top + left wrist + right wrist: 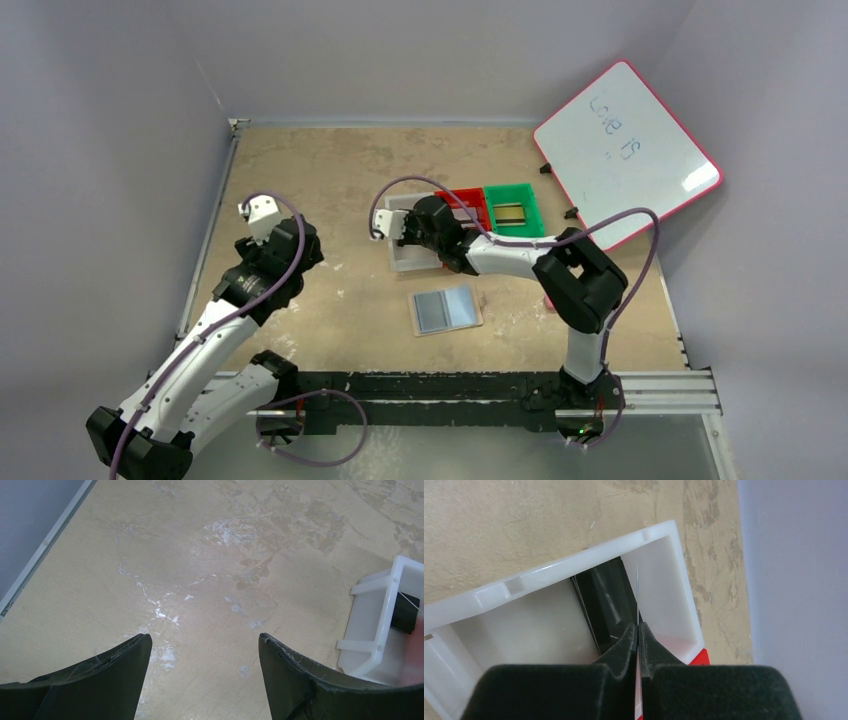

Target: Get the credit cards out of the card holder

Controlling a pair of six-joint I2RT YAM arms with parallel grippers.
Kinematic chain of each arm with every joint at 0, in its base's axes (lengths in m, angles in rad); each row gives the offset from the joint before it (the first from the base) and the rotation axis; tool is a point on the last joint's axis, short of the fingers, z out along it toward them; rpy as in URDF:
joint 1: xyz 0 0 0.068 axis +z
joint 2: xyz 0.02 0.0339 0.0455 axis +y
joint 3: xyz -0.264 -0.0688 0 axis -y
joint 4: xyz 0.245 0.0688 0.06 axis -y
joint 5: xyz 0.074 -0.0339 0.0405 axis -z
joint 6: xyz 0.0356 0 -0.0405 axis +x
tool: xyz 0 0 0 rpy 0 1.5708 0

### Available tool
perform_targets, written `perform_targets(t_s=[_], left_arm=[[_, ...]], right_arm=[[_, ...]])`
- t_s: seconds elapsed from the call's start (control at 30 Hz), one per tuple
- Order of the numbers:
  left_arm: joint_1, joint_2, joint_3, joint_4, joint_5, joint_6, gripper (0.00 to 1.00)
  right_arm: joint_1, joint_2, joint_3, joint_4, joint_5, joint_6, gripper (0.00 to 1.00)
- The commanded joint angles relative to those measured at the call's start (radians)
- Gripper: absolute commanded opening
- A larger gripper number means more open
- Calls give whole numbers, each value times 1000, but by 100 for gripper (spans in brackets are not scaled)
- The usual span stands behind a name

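Observation:
The card holder [447, 309] lies open and flat on the table in front of the right arm, its grey-blue lining facing up. My right gripper [638, 626] is shut on a thin credit card [637, 587], seen edge-on and sticking out past the fingertips, above the white bin [549, 575]. A black credit card [606, 600] rests inside that bin, leaning on its wall. In the top view the right gripper [395, 228] hangs over the bin's left part. My left gripper [205, 637] is open over bare table, with nothing between its fingers.
A red bin [470, 200] and a green bin [517, 192] stand to the right of the white bin [410, 262]; a dull gold card [510, 213] lies in the green one. A pink-framed whiteboard [625, 150] leans at the back right. The white bin [380, 625] is right of my left gripper.

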Motion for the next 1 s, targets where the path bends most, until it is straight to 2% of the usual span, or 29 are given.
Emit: perform_targets(t_s=[0.0,0.43,0.8,0.97], left_arm=[[6,-9,17,5,-28,-5,78],[7,-12,17,3,-19,-4,77],[7,-2,16,11,-1,5,76],[6,-3,12,12,4,6,76]], right_arm=[[1,28,66,1,16,-81,0],[1,128,122,-4,6,-144,5],[-2,131,122,-34,9,-135,20],[-7,121,130,-40,-1,-112,23]])
